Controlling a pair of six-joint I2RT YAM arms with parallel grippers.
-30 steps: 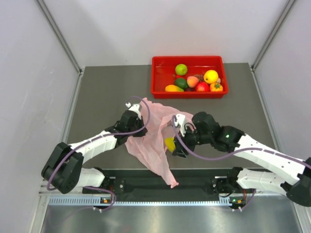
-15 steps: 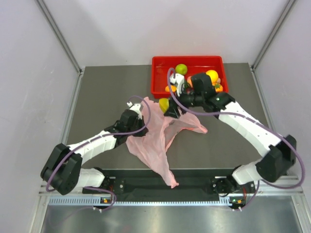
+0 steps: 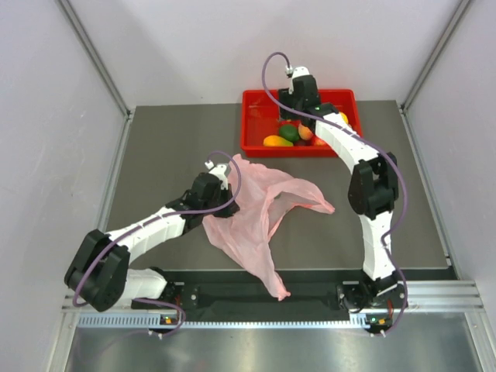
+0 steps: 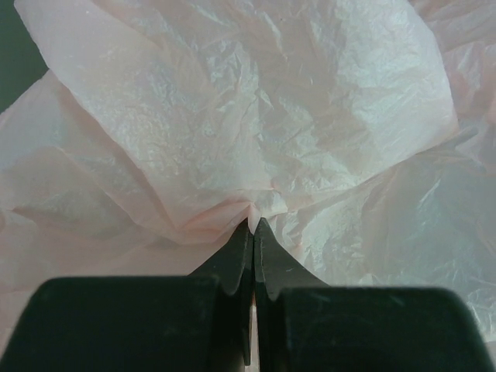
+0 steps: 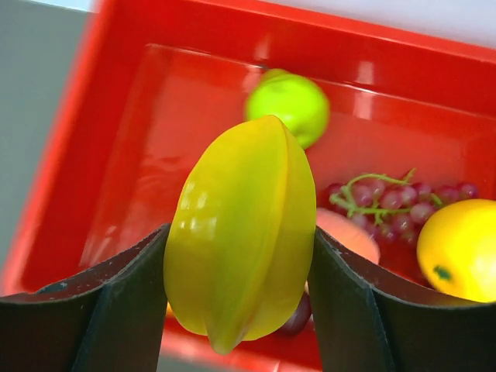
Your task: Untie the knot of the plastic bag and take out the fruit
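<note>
Yellow-green ridged fruit [image 5: 240,201] sits clamped in your right gripper [image 5: 239,256], a finger on each flank, above the red tray [image 5: 147,116], where a green ball [image 5: 293,102], grapes [image 5: 387,201] and a round yellow fruit [image 5: 461,248] lie. A second ago that claw was down at the plastic bag [image 3: 256,209] with it; half a second ago, midway. Your left gripper [image 4: 253,226] has stayed closed on a pinch of the bag, crumpled mid-table [image 3: 155,155] near the tray.
</note>
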